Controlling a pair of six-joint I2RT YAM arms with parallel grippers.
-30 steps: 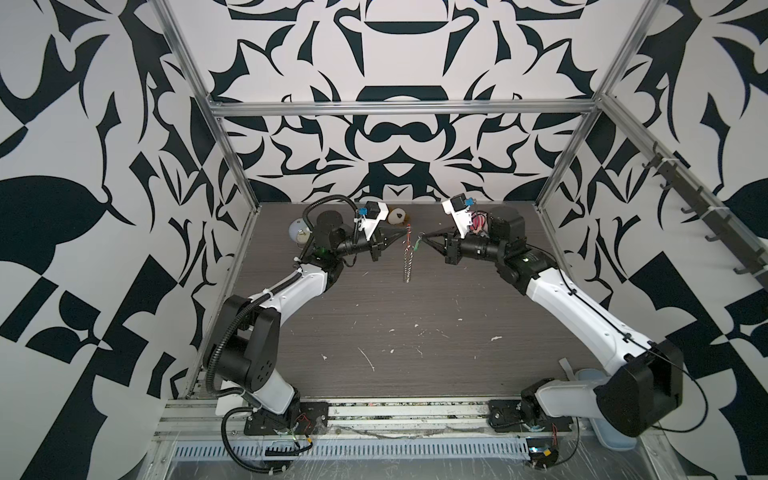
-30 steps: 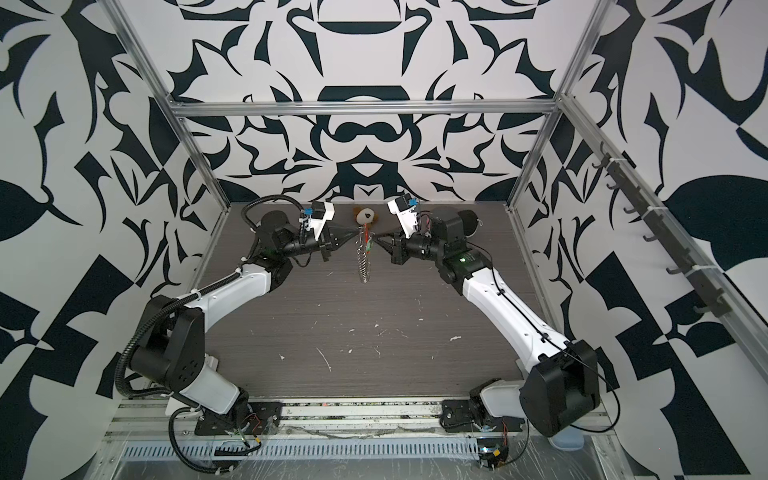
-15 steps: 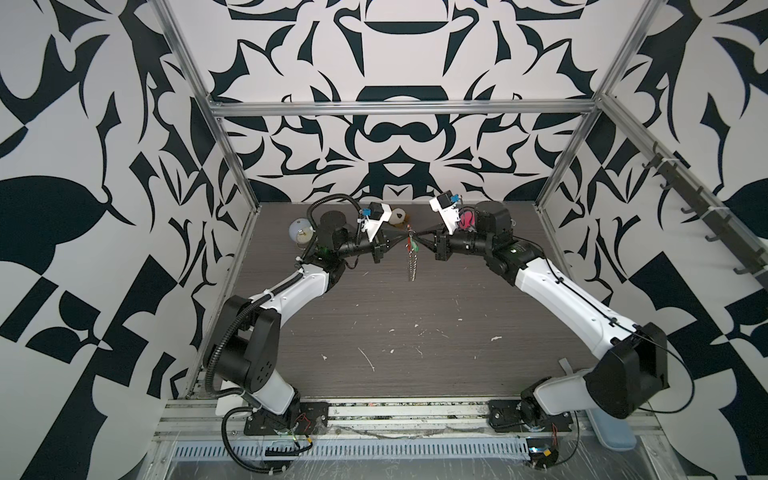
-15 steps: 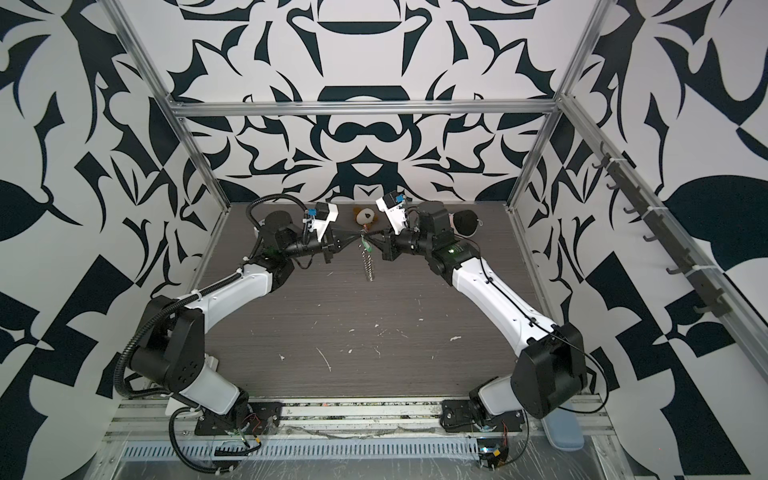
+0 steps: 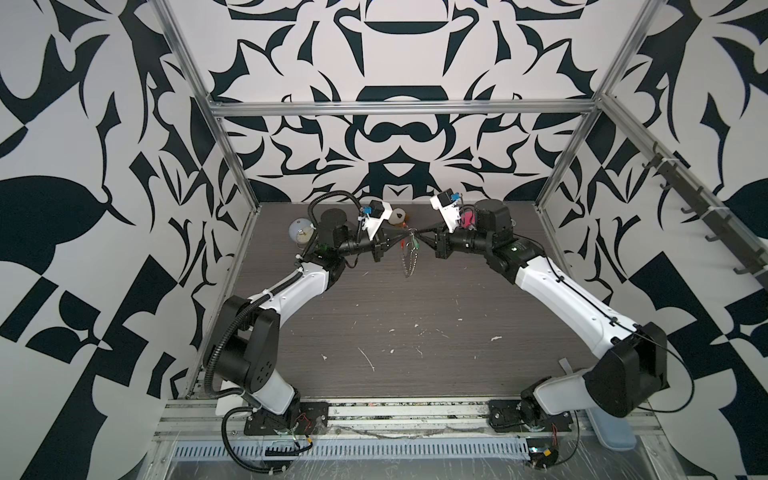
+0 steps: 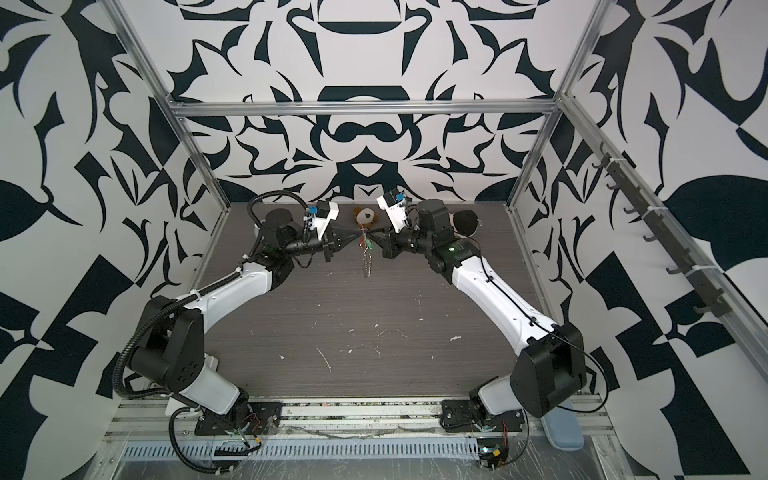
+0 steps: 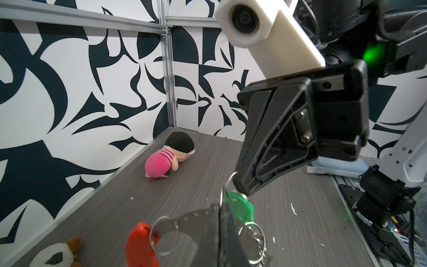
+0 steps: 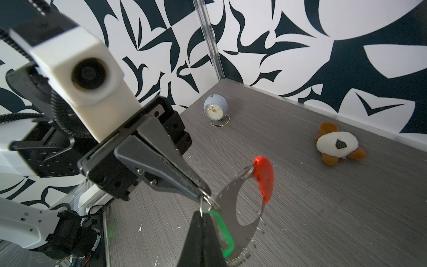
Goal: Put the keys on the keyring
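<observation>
Both grippers meet tip to tip in mid-air over the back middle of the table. My left gripper (image 5: 404, 238) (image 7: 221, 208) is shut on the keyring (image 7: 184, 219), a curved metal piece with an orange-red strip (image 8: 264, 178) (image 7: 141, 245). The keyring's silver chain (image 5: 409, 262) (image 6: 366, 261) hangs down from it. My right gripper (image 5: 420, 238) (image 8: 202, 213) is shut on a thin wire ring at the top of the keys, a green tag (image 8: 223, 233) (image 7: 240, 205) that hangs right against the keyring. Whether the tag's ring is threaded onto the keyring I cannot tell.
A pale blue globe clock (image 5: 300, 230) (image 8: 216, 108) stands at the back left. A brown and white plush (image 5: 400, 216) (image 8: 337, 145) lies at the back middle. A pink striped doll (image 7: 169, 157) lies in the back right corner. A hook rail (image 5: 702, 216) runs along the right wall.
The right arm has reached left, closing the gap until its tip meets the left gripper's tip at the keyring. The left gripper has barely moved, and the chain still hangs from it.
</observation>
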